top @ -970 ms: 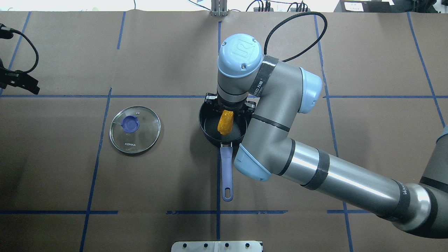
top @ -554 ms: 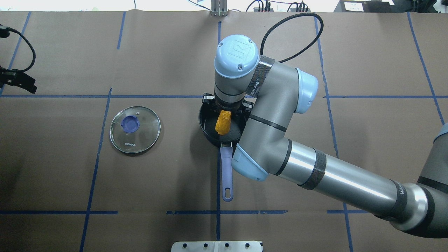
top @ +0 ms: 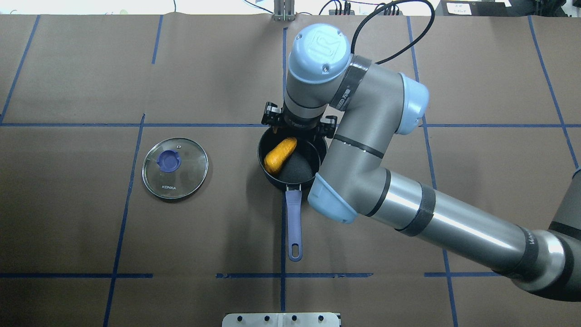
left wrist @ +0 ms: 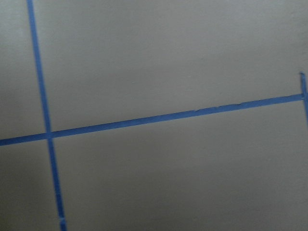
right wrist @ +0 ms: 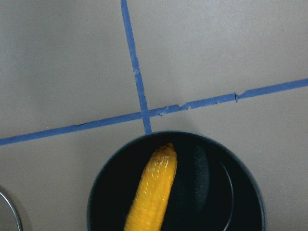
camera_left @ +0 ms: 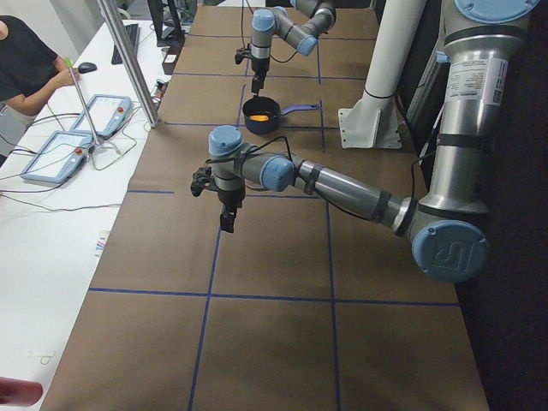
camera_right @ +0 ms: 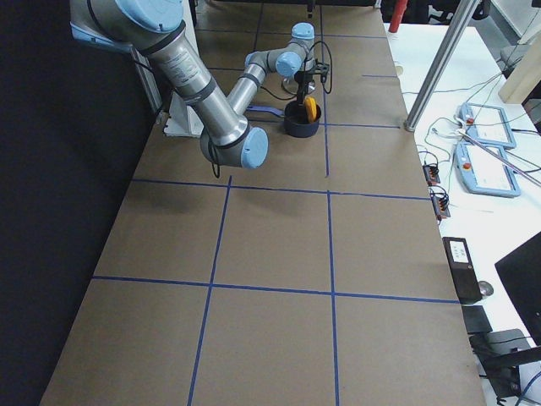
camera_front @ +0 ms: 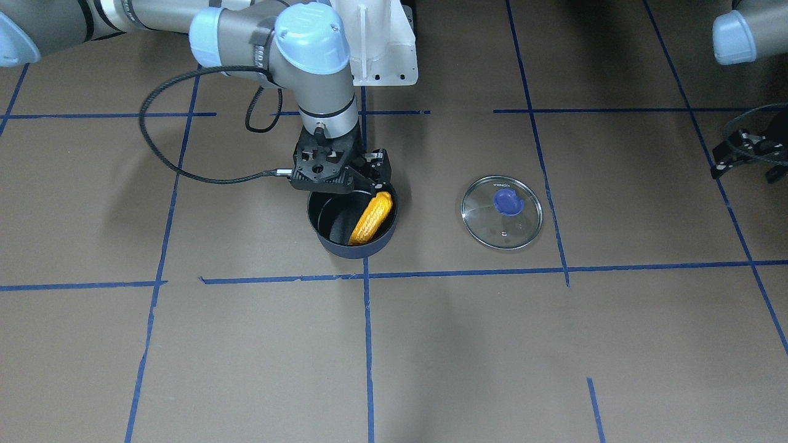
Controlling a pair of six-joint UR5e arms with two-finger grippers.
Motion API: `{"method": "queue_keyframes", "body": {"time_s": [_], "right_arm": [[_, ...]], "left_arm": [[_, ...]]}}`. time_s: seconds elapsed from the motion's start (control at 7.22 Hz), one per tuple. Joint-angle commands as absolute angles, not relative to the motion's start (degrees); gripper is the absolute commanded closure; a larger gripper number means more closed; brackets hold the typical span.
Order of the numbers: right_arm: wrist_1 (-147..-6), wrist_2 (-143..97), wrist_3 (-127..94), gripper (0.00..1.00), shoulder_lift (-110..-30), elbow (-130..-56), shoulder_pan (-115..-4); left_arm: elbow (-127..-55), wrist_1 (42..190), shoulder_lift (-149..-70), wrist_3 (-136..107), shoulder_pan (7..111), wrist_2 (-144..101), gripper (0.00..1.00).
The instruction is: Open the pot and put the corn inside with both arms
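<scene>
Already the task looks all but finished, judging by how things lie.

Front view: the pot [camera_front: 354,250] stands open near the middle of the worktop [camera_front: 492,344]. The corn [camera_front: 371,218] lies slanted inside it, with one end against the rim. The right hand [camera_front: 342,179] hangs just above the pot's robot-side rim, its fingers apart and holding nothing. The lid [camera_front: 502,213], a clear glass disc with a blue knob, lies flat between the pot and the worktop's left end. The left hand [camera_front: 746,161] hovers near that end, well apart from the lid. Its fingers look spread and empty.

Overhead: the pot is round with a matte black inside. Its long lilac handle [top: 294,218] has a hanging hole and points toward the robot-side edge. The right wrist hides part of the rim.

Left side view: the near arm hangs over bare brown paper. At the far arm, orange shows in the pot.

Right side view: the corn pokes up past the rim, so it leans and does not lie flat.

Left wrist: only paper and blue tape [left wrist: 168,117] show.

Right wrist: the corn is a tapered, bumpy, glossy plastic cob, and its tip points at the pot's far wall.

Probably only drawing the right arm clear is left.
</scene>
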State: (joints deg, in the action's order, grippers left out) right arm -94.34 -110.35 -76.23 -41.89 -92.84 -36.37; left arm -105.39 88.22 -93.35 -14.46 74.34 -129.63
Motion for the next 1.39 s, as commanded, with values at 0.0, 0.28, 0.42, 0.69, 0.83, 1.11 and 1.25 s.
{"method": "queue_keyframes", "body": {"time_s": [0.0, 0.28, 0.42, 0.69, 0.83, 1.11, 1.25], "right_arm": [[-94.48, -113.19, -68.69, 0.00, -47.33, -98.05, -41.63], [-94.48, -119.41, -57.54, 0.00, -53.93, -101.24, -49.44], [-94.48, -123.01, -48.17, 0.00, -58.58, -102.99, -54.79], [-94.22, -129.96, -33.39, 0.00, -65.70, -103.01, -63.85], [-94.22, -131.73, -27.39, 0.00, -68.79, -102.57, -67.72], [-94.04, -132.80, -17.63, 0.00, -74.24, -100.38, -72.49], [-93.96, -133.59, -14.36, 0.00, -76.53, -99.94, -74.42]], "left_arm": [[-104.33, 84.73, -91.86, -9.25, 78.29, -129.99, 0.00], [-102.58, 84.90, -90.00, -4.84, 81.02, -130.08, 0.00], [-100.31, 84.90, -89.30, -0.22, 83.65, -130.86, 0.00], [-95.12, 85.51, -89.12, 6.83, 87.61, -136.57, 0.00], [-95.01, 85.60, -89.03, 7.12, 87.63, -136.58, 0.00], [-94.75, 85.08, -88.77, 7.03, 88.93, -136.23, 0.00], [-94.14, 85.25, -87.73, 7.03, 90.08, -136.14, 0.00]]}}
